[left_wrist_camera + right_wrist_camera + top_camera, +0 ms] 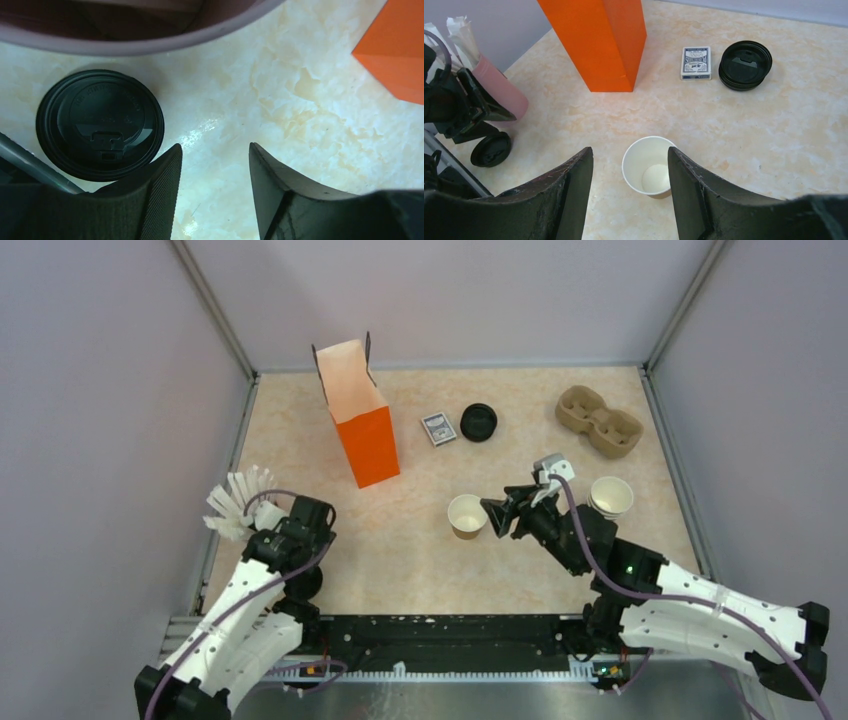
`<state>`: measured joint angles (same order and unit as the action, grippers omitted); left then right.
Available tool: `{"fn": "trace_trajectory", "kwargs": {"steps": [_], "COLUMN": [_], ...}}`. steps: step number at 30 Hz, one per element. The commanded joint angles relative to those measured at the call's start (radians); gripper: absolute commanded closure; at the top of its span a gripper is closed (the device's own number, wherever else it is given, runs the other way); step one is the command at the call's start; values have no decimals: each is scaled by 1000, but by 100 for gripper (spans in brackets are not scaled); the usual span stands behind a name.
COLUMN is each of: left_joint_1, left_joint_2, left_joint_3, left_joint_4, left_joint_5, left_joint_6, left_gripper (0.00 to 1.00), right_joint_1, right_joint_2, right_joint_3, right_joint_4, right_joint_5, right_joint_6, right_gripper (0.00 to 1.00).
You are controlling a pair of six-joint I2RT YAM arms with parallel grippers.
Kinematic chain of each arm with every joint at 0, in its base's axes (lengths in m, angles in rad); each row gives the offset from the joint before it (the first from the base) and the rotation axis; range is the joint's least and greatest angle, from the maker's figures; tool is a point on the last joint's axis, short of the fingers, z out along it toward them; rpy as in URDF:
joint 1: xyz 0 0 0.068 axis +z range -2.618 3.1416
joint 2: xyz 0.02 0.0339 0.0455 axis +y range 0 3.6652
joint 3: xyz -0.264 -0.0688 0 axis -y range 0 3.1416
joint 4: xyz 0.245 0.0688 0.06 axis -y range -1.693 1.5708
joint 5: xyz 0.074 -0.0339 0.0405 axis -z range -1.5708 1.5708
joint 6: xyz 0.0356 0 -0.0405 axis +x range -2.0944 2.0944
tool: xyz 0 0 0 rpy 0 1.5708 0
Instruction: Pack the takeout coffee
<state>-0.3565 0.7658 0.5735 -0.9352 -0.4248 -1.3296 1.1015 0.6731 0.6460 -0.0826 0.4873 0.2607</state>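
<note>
The takeout coffee cup (467,515), kraft-tan outside and white inside, stands upright and lidless in the middle of the table. In the right wrist view the cup (649,166) sits just beyond the fingertips, nearer the right finger. My right gripper (495,514) (629,149) is open, holds nothing, and stands just right of the cup. My left gripper (215,146) is open over bare tabletop. A single black lid (100,125) (491,149) lies flat just left of its left finger. The orange bag (365,425) stands open at the back left.
A pink holder (499,90) with white wrapped sticks stands by the left wall, close to the left arm. A card deck (437,428) and a stack of black lids (478,422) lie behind the cup. The pulp carrier (598,421) and nested cups (610,497) are at right.
</note>
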Motion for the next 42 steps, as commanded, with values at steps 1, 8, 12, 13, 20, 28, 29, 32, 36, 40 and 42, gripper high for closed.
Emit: {"fn": "trace_trajectory", "kwargs": {"steps": [1, 8, 12, 13, 20, 28, 29, 32, 36, 40, 42], "left_joint_1": [-4, -4, -3, -5, -61, -70, -70, -70, -71, -73, -74], "left_joint_2": [-5, 54, 167, 194, 292, 370, 390, 437, 482, 501, 511], "left_joint_3": [110, 252, 311, 335, 261, 183, 180, 160, 126, 136, 125], "left_joint_4": [-45, -121, -228, -239, -186, -105, -109, -97, -57, -70, -37], "left_joint_5": [-71, -89, -25, 7, 62, 112, 112, 124, 125, 51, 53], "left_joint_6": [71, 212, 184, 195, 288, 390, 375, 333, 299, 266, 280], "left_gripper": [41, 38, 41, 43, 47, 44, 44, 43, 45, 44, 44], "right_joint_1": [-13, -15, -16, -15, -16, -16, -16, -17, -16, -16, -16], "right_joint_2": [13, 163, 209, 213, 184, 172, 166, 146, 119, 103, 95], "right_joint_3": [1, 50, 66, 69, 68, 72, 71, 66, 59, 55, 47], "right_joint_4": [49, 73, 118, 121, 127, 103, 103, 98, 93, 84, 84], "right_joint_5": [-22, -148, -192, -188, -157, -144, -143, -138, -118, -104, -104], "right_joint_6": [-19, 128, 153, 153, 145, 129, 130, 128, 117, 108, 109], "right_gripper": [44, 46, 46, 46, 46, 46, 46, 46, 46, 46, 46]}}
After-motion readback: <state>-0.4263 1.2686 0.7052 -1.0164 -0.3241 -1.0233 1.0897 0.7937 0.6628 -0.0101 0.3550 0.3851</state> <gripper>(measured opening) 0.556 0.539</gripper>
